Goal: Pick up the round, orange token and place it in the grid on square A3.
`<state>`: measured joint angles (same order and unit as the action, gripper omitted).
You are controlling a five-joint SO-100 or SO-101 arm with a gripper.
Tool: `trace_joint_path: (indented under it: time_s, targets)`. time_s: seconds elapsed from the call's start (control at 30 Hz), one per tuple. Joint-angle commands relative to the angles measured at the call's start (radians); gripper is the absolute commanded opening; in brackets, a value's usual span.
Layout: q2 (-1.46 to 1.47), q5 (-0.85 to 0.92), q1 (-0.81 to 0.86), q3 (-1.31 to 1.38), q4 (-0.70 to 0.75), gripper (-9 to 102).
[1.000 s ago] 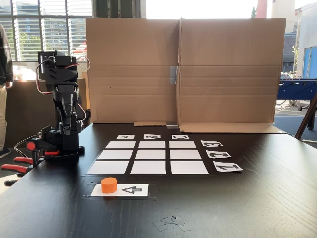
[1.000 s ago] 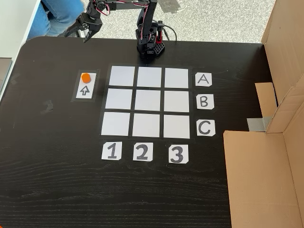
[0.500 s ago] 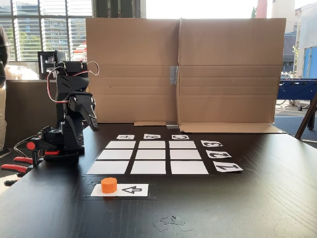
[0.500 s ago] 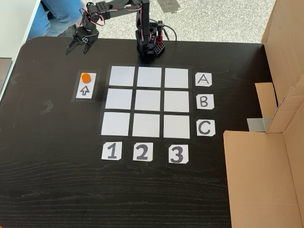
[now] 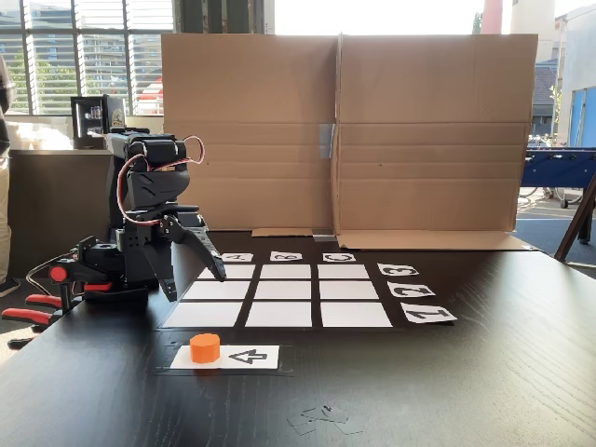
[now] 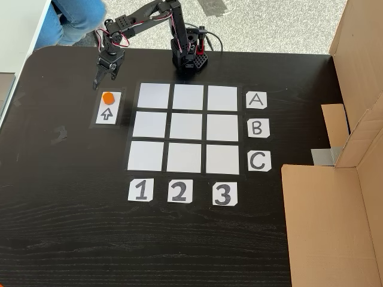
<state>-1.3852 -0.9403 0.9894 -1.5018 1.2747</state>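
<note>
Orange token (image 6: 108,97) resting on the white arrow card (image 6: 107,112), at the end away from the arrowhead's tail, to the left of the grid (image 6: 185,127) in the top-down fixed view. Same token (image 5: 205,347) seen in the low fixed view at the left end of the arrow card (image 5: 244,356), nearer to the camera than the grid (image 5: 279,295).

Black gripper (image 6: 103,81) hanging above the dark table (image 6: 72,227), just beyond the token's card and near its top edge in the top-down fixed view, not touching the token. Jaws spread wide apart, nothing between them. In the low fixed view the gripper (image 5: 196,281) pointing downward with both fingers splayed, over the left edge of the grid.

Arm base (image 6: 190,58) clamped at the far table edge, beside the grid's top row. Square A3 (image 6: 222,97) lying bare at the top right corner of the grid, next to the letter card A (image 6: 256,100). Number card 3 (image 6: 222,193) below that column.

Cardboard screen (image 5: 345,135) standing upright behind the grid in the low fixed view. Part of a person (image 6: 75,18) in blue trousers at the top left.
</note>
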Motion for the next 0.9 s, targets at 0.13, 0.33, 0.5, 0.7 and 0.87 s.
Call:
trace_joint_path:
  time_s: [0.13,0.33,0.5,0.7,0.87]
  targets:
    - [0.075,0.086,-0.003,0.054,-0.037,44]
    - [0.166,0.107,-0.005,0.126,-0.037,44]
    - [0.232,0.107,-0.006,0.187,-0.037,44]
    - [0.291,0.107,-0.018,0.233,-0.029,44]
    - [0.313,0.107,-0.041,0.232,-0.032,44]
